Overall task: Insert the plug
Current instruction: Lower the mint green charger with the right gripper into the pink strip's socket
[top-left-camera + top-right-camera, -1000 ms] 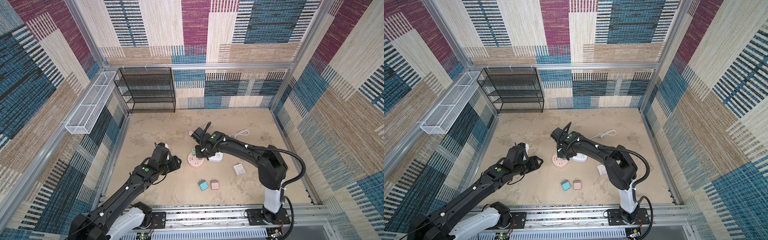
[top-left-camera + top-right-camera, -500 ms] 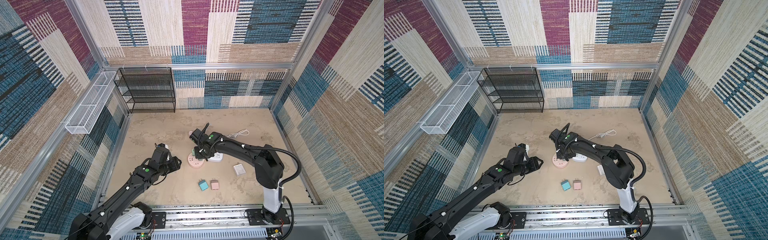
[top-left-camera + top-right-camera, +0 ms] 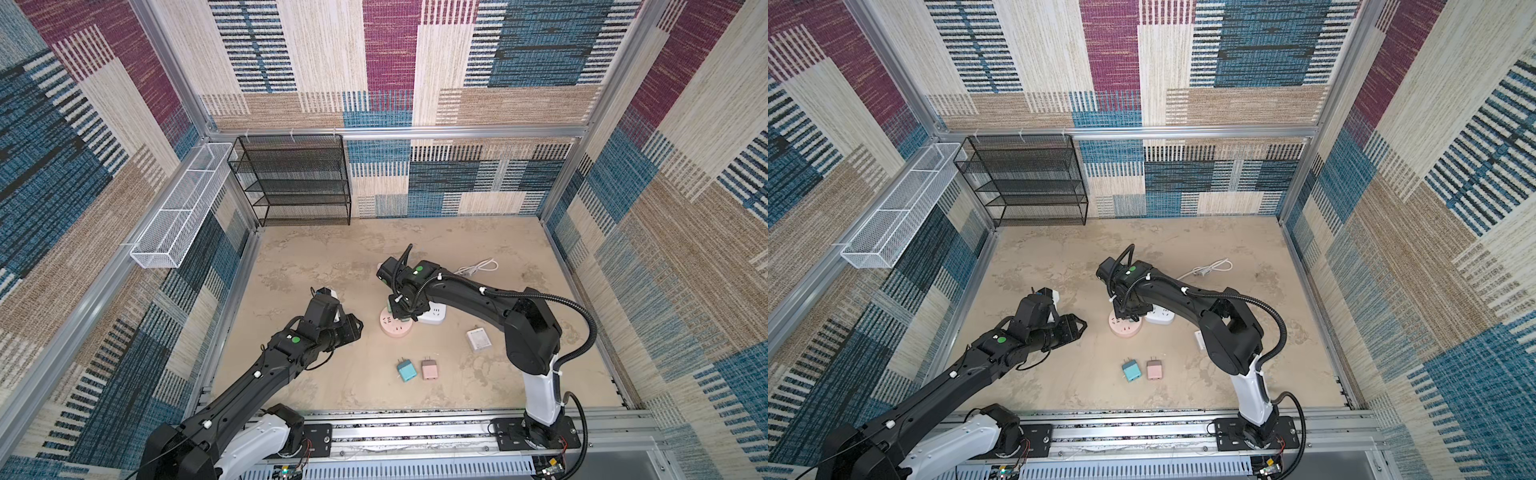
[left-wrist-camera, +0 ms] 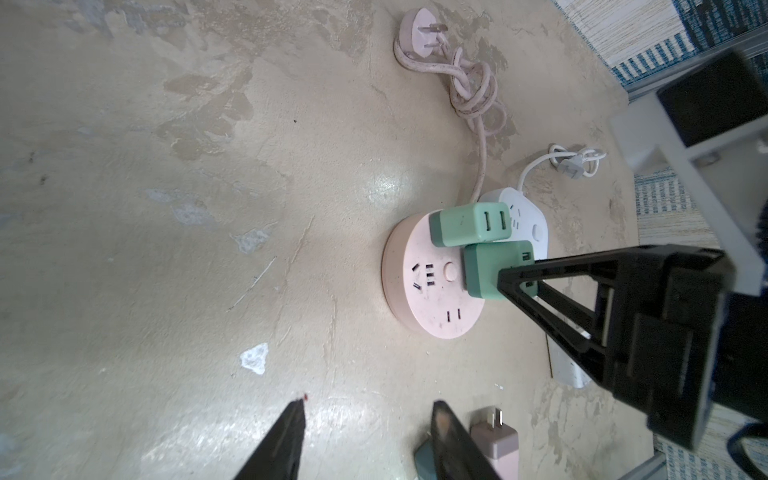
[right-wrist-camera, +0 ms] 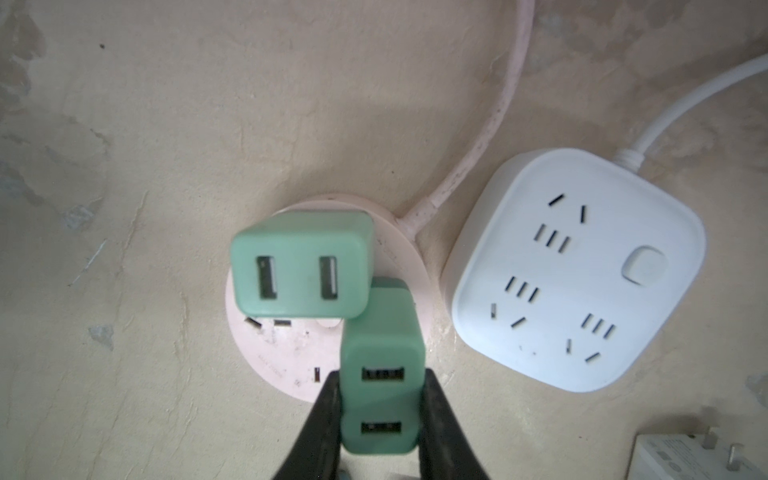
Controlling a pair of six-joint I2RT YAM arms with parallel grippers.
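Mottled beige tabletop [image 3: 332,257], boxed in by patchwork carpet walls, is what I see in both top views. On it I count two socket blocks: one round pink socket [image 3: 395,328] and one white socket block [image 3: 436,316] just beside it. Three loose adapters lie nearer the rail: a teal adapter [image 3: 406,370] just beside a pink adapter [image 3: 430,369], and a white adapter [image 3: 478,340] apart from them. One black mesh shelf [image 3: 291,178] and one white wire basket [image 3: 174,224] sit at the back left. My right gripper [image 3: 405,311] is down over the pink socket, and my left gripper [image 3: 354,328] is near it on the left.

From the left wrist I count two green plugs on the pink disc. The seated green plug [image 4: 469,224] stands on its face. The held green plug [image 4: 494,266] is right against it, pinched by the right gripper's black fingers [image 4: 540,291]. My left fingers [image 4: 282,440] are spread with nothing between them.

From the right wrist, both fingers press the sides of the held green plug [image 5: 380,374], its two USB ports facing the camera. It stands over the pink socket's face, but I cannot tell whether its prongs are in.
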